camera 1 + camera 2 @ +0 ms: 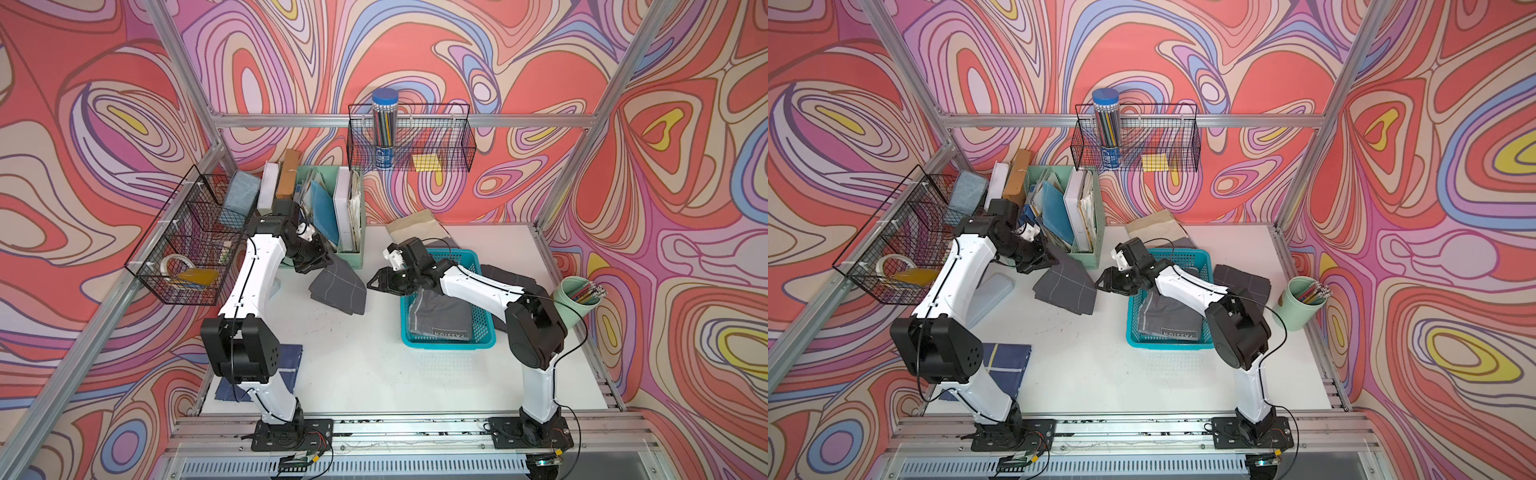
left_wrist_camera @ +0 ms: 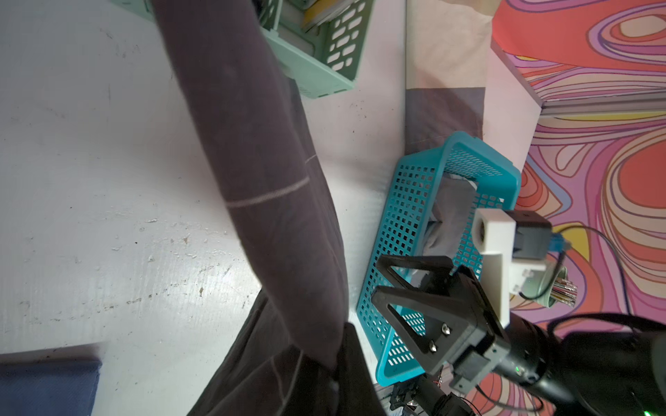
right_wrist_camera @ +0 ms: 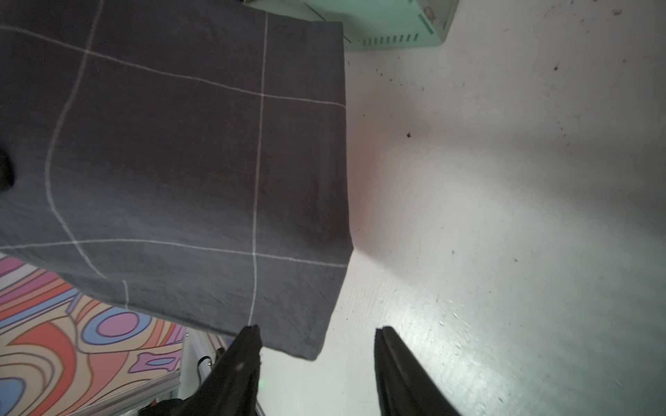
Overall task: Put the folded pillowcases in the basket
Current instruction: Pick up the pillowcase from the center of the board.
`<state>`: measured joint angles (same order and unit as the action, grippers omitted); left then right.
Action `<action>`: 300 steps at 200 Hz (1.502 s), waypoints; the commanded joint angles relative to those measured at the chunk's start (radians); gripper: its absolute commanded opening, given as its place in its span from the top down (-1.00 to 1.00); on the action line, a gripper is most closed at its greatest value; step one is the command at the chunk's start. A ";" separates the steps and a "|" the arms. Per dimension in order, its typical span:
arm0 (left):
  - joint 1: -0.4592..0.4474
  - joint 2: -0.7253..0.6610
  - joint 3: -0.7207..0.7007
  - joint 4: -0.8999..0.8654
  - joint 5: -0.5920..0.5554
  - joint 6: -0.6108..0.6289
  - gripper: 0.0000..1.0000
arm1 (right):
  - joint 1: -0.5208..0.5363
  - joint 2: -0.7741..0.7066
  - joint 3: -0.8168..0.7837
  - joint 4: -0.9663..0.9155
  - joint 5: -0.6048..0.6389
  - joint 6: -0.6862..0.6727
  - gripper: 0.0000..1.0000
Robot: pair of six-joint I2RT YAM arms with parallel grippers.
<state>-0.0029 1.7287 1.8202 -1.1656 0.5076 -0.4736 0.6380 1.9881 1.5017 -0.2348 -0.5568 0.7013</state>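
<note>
Place: you're working in a robot-lab test cell, staged as a desk.
Frame: aluminium rails [image 1: 291, 120] box you in.
Walls: a printed swirl backdrop [image 1: 457, 50], not a real room.
Arms: your left arm [image 1: 253, 286] and right arm [image 1: 469, 286] are bolted to a base rail [image 1: 415, 428] beside the white table [image 1: 353, 353].
Props: file organiser [image 1: 351, 254], wire baskets [image 1: 449, 141], pencil cup [image 1: 575, 307], turquoise basket [image 1: 449, 343].
</note>
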 commanded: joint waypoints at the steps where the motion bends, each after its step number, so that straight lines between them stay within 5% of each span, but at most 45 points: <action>1: -0.009 -0.003 0.082 -0.117 -0.015 0.031 1.00 | -0.034 -0.005 -0.090 0.279 -0.235 0.100 -0.09; 35: -0.008 -0.030 0.115 -0.131 -0.003 0.031 1.00 | -0.072 -0.009 -0.259 0.745 -0.377 0.384 -0.20; 159: 0.026 -0.104 0.192 -0.019 0.335 0.022 1.00 | -0.142 -0.080 -0.400 0.863 -0.460 0.392 -0.38; 221: 0.027 -0.120 0.171 -0.002 0.379 0.015 1.00 | -0.155 0.112 -0.425 1.714 -0.493 0.938 -0.55; 268: 0.037 -0.135 0.161 -0.001 0.378 0.016 1.00 | -0.183 0.000 -0.534 1.518 -0.449 0.756 -0.57; 300: 0.038 -0.142 0.152 0.014 0.395 -0.003 1.00 | -0.200 0.007 -0.541 1.521 -0.444 0.756 -0.56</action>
<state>0.0280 1.6207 1.9789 -1.1858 0.8639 -0.4679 0.4549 2.0117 0.9600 1.2785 -1.0199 1.4841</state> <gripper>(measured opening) 0.069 0.784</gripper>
